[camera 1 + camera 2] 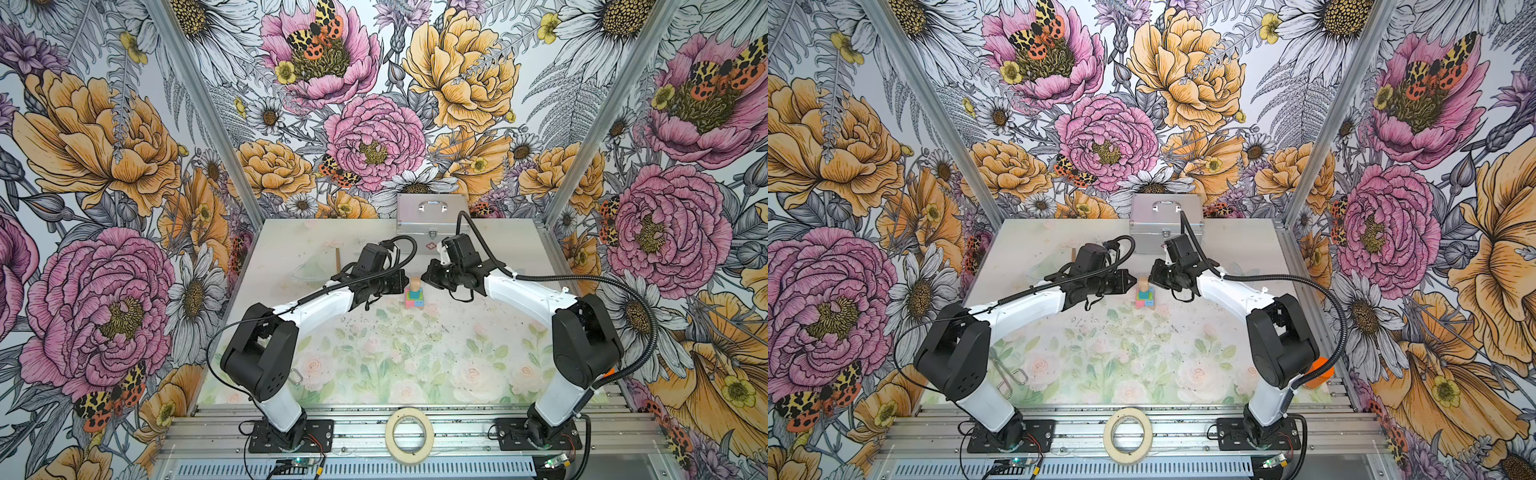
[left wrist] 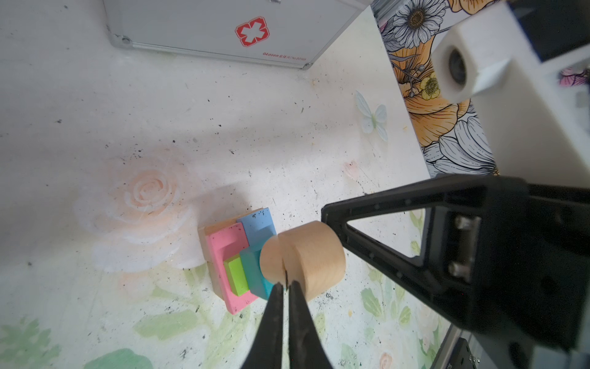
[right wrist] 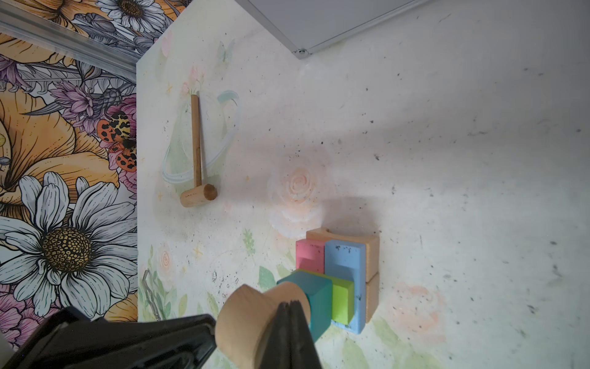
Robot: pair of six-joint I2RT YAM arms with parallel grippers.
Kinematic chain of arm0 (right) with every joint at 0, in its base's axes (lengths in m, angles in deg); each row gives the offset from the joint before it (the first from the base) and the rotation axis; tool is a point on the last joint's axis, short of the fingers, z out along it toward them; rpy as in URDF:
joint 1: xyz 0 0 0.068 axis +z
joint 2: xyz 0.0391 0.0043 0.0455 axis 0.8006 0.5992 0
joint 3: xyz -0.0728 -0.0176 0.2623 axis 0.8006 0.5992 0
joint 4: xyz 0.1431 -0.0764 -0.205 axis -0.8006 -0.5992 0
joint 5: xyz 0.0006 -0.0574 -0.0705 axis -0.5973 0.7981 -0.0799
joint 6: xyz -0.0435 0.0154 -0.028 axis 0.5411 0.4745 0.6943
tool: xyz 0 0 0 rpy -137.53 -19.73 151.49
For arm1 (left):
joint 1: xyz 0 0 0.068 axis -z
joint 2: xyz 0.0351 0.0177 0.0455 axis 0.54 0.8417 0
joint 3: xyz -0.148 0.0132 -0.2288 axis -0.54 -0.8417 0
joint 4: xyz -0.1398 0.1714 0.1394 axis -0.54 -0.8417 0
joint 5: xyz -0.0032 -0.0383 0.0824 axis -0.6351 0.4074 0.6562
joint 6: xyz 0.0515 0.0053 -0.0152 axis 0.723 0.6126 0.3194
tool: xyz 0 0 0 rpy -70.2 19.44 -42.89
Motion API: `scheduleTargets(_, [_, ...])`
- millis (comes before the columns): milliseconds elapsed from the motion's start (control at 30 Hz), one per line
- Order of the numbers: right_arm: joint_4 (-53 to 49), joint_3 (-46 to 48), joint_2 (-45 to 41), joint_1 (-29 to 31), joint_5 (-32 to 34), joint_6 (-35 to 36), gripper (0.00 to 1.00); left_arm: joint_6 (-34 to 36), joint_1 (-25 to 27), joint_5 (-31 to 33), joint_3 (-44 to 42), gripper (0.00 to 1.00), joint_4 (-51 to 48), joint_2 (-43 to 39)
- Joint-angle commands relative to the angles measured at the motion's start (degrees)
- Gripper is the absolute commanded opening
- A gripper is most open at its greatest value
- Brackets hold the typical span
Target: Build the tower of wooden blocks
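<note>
Left gripper (image 2: 285, 286) and right gripper (image 3: 291, 305) are sitting pinched closed and empty, flanking the round top block (image 2: 303, 258) on your tower (image 1: 414, 296); bumping sideways, you're risking a topple.

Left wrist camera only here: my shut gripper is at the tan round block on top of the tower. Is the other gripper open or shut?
Observer: Shut. The right wrist view shows the right gripper closed, tips at the tan block.
Operator: Anything lying around that I can't see?
Observer: A small wooden mallet lies left of the tower, farther back and apart from it.
Operator: And up front?
Observer: A tape roll lies flat on the middle of the front rail.
</note>
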Motion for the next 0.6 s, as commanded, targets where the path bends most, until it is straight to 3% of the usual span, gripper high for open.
scheduleTargets(0, [1.5,-2.0,0.9,-0.2,0.1,-0.7,0.0,0.4,0.4,0.7,-0.4,0.08,0.1,-1.5])
scheduleTargets(567, [1.3,-1.8,1.0,-0.2,0.0,-0.8,0.0,0.6,0.4,0.7,-0.2,0.08,0.0,-1.4])
